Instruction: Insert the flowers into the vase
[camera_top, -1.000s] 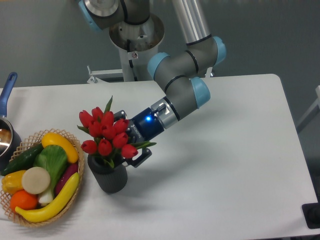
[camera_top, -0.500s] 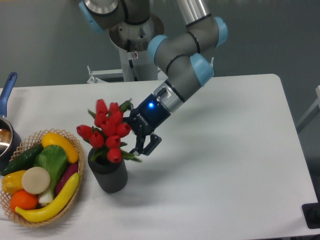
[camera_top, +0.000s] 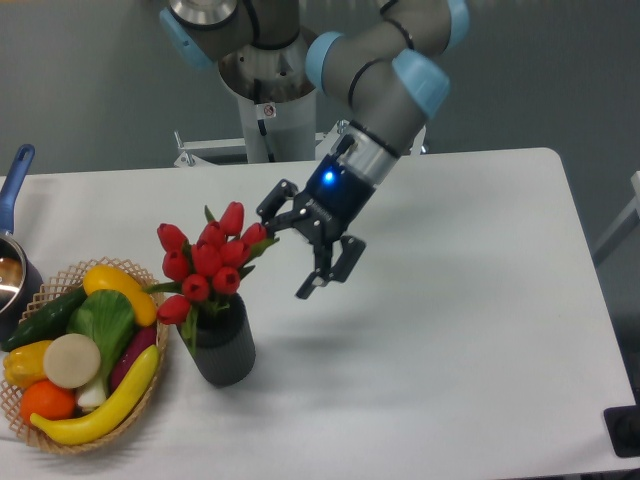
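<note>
The gripper (camera_top: 300, 245) hangs above the counter (camera_top: 450, 300) with its jaws spread wide, holding nothing; one finger sits just beside the flowers (camera_top: 207, 262). The flowers stand in the vase (camera_top: 222, 347) near the counter's left front. Beside it, a wicker basket (camera_top: 150, 390) holds toy fruit and vegetables.

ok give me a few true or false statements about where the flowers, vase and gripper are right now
1. The flowers stand in the vase. True.
2. The gripper is shut on the stems. False: its fingers are spread and hold nothing, up and to the right of the blooms.
3. The vase lies tipped on its side. False: it stands upright on the table.
4. The wicker basket of toy fruit and vegetables sits left of the vase. True.
5. The vase sits inside the basket. False: it stands on the table beside it.
</note>
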